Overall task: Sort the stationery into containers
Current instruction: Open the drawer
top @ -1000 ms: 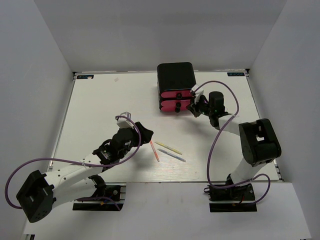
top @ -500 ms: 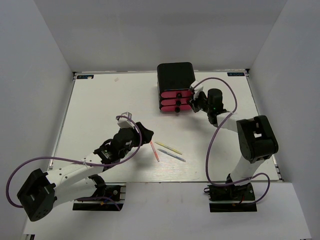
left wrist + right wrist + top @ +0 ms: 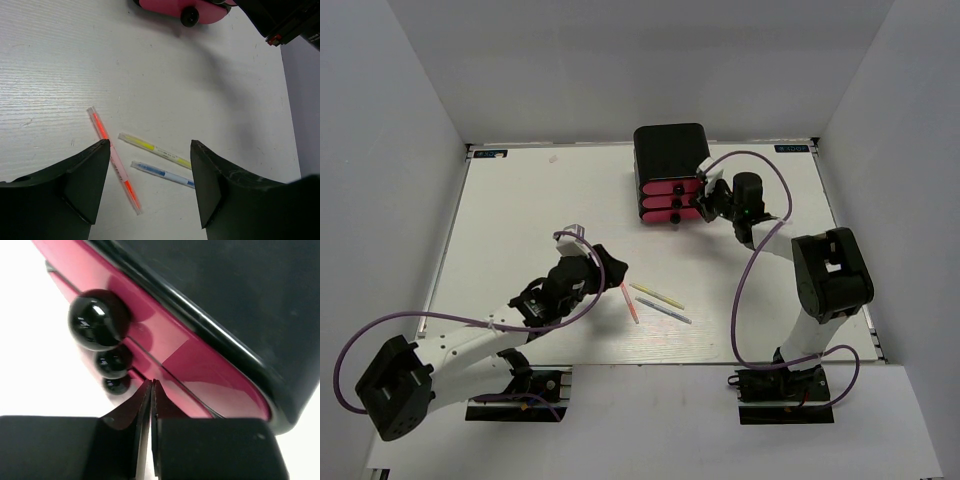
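Three thin pens lie on the white table: a pink one (image 3: pixel 629 301) (image 3: pixel 112 159), a yellow one (image 3: pixel 657 295) (image 3: pixel 154 148) and a light-blue one (image 3: pixel 664 311) (image 3: pixel 162 174). My left gripper (image 3: pixel 612 268) (image 3: pixel 150 187) is open and empty, just left of and above them. The black box (image 3: pixel 671 150) holds three pink-fronted drawers (image 3: pixel 670 201) (image 3: pixel 200 365) with black knobs (image 3: pixel 95 322), all pushed in. My right gripper (image 3: pixel 705 203) (image 3: pixel 151 386) is shut on nothing, its tips against the right end of the drawer fronts. The other pens are out of view.
Grey walls close in the table on three sides. The right arm's purple cable (image 3: pixel 760 160) loops beside the box. The arm bases (image 3: pixel 520 385) sit at the near edge.
My right gripper has moved up and toward the box, and the middle drawer has slid back in flush. My left gripper has hardly moved.
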{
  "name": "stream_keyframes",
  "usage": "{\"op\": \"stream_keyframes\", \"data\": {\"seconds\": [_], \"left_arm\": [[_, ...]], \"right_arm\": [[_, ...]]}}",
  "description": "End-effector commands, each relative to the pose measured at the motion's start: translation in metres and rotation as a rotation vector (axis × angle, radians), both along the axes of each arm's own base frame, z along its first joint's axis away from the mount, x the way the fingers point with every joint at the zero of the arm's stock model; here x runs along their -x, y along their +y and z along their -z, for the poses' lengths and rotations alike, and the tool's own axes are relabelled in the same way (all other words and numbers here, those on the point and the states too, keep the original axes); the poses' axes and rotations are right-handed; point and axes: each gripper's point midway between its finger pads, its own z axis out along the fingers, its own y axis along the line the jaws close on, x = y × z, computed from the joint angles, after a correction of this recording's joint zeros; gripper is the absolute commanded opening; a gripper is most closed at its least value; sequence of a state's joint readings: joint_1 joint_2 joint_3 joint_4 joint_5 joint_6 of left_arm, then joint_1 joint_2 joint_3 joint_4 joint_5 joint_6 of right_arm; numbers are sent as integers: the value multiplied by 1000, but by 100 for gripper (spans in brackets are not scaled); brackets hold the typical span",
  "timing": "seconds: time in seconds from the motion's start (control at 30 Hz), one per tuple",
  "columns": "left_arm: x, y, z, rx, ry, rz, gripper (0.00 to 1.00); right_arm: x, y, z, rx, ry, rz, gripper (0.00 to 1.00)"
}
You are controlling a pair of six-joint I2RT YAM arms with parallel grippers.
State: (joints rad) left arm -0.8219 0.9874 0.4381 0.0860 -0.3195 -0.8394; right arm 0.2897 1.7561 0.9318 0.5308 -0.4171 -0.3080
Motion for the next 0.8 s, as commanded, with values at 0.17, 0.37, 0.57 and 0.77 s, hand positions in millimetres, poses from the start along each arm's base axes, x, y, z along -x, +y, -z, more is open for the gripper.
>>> {"op": "stream_keyframes", "data": {"seconds": [0.17, 0.37, 0.57, 0.77], "left_arm": [[-8, -19, -3, 43, -14, 38, 77], [-35, -57, -4, 135, -50, 56, 83], [-86, -103, 15, 204, -75, 38, 84], [-131, -122, 17, 322, -109, -82, 68]], "right_arm": [[52, 8, -10, -66, 92, -122, 34], [79, -22, -13, -51, 121, 27, 90], [96, -50, -10, -42, 165, 131, 40], [110, -68, -16, -110, 180, 192, 0]]}}
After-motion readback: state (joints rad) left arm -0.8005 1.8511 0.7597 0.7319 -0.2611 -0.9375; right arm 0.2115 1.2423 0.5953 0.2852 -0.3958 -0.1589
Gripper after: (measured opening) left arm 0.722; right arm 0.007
